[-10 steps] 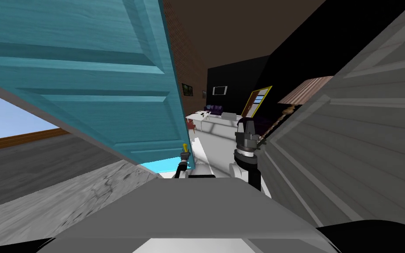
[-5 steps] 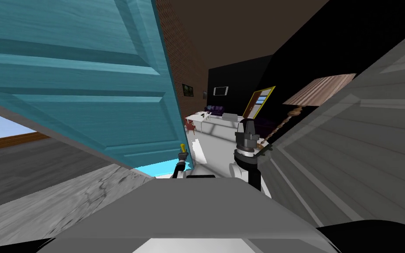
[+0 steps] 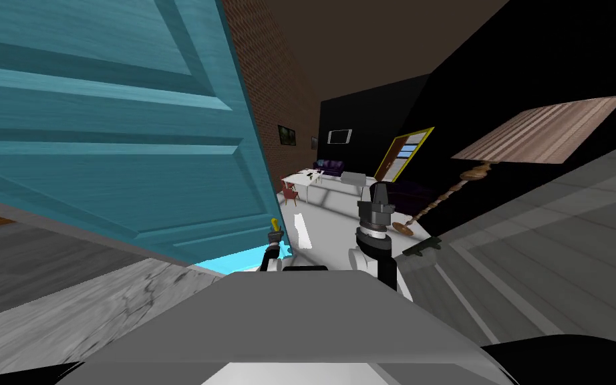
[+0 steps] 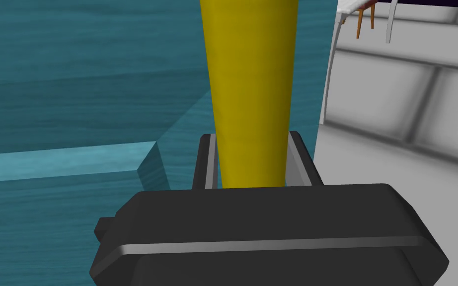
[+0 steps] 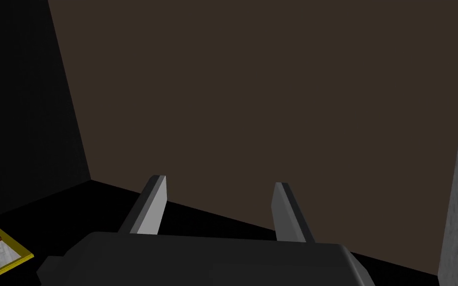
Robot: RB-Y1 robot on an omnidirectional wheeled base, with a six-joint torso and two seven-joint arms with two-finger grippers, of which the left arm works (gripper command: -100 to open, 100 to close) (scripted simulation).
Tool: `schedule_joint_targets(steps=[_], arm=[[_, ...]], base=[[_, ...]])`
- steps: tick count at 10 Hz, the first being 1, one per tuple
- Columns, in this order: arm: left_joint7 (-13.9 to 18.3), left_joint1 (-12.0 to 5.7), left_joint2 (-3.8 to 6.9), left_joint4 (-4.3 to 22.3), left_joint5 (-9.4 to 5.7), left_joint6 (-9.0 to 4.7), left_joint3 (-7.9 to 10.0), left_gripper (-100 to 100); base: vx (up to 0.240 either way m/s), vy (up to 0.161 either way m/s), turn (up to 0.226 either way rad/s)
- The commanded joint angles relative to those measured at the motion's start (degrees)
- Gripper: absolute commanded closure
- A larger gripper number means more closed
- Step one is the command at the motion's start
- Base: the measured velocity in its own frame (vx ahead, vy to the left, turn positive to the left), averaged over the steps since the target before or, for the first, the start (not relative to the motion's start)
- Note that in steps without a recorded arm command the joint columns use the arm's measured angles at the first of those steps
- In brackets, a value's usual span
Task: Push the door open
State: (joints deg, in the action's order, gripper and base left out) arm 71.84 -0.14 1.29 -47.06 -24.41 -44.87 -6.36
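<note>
Left wrist view gives me what the head view barely hints at: my left gripper (image 4: pixel 251 139) is clamped narrow on the yellow handle (image 4: pixel 250 74), close against the teal door (image 4: pixel 74 74). Head view shows the door swung ajar, with my right gripper (image 3: pixel 379 190) raised just past the door's free edge, fingers spread wide and holding nothing.

Dim, flat render light; door (image 3: pixel 99 134) mostly in shade, white floor (image 3: pixel 333 214) brightest, wide-lens splay at edges.
</note>
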Motion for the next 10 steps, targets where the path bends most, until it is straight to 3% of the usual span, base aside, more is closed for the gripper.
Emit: schedule_joint_targets(steps=[1,3,4,5,10], arm=[[-0.3,-0.40,-0.14,0.2,-0.75,-0.57,1.60,100],[-0.6,-0.49,-1.25,0.2,-1.29,-0.67,2.62,100],[-0.5,-0.47,-0.99,0.3,-1.08,-0.38,2.16,100],[-0.7,-0.54,0.13,0.3,-1.74,-0.59,3.34,100],[-1.3,-0.61,1.19,0.4,-3.25,-0.90,6.00,100]], base=[[0.199,-0.046,0.084],[0.171,-0.072,0.068],[0.070,-0.032,0.035],[0.151,-0.063,0.043],[0.194,-0.040,0.052]])
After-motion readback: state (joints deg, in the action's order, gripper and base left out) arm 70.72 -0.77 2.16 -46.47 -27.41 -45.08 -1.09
